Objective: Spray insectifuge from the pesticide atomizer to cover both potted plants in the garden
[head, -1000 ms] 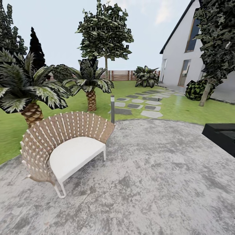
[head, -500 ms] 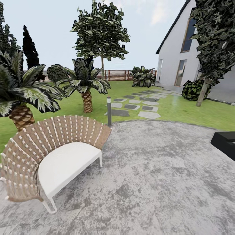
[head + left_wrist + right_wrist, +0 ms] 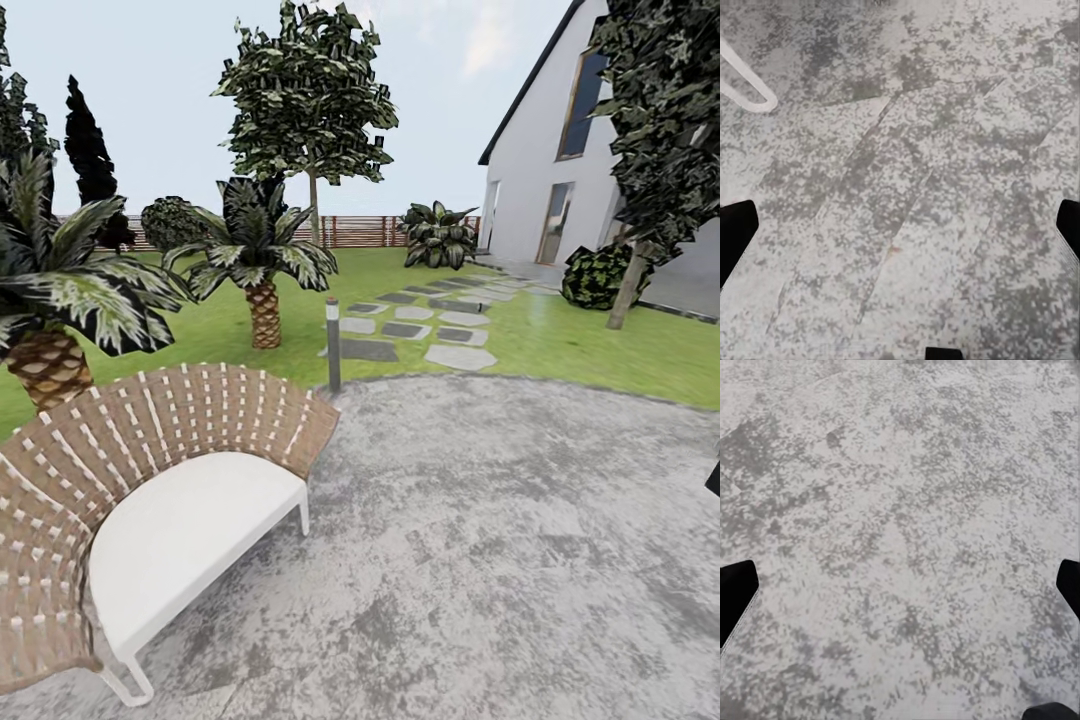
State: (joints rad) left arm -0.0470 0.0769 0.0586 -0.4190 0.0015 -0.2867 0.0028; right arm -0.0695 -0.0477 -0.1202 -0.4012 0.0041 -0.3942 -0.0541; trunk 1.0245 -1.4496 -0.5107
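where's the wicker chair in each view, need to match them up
Head view: the wicker chair sits at lower left on the stone patio, white seat cushion facing right.
Left wrist view: a white looped tube on the paving, probably one of the chair's feet.
Right wrist view: the chair is not in it; mottled grey paving lies under the gripper.
Shared landmark: the speckled grey patio stone.
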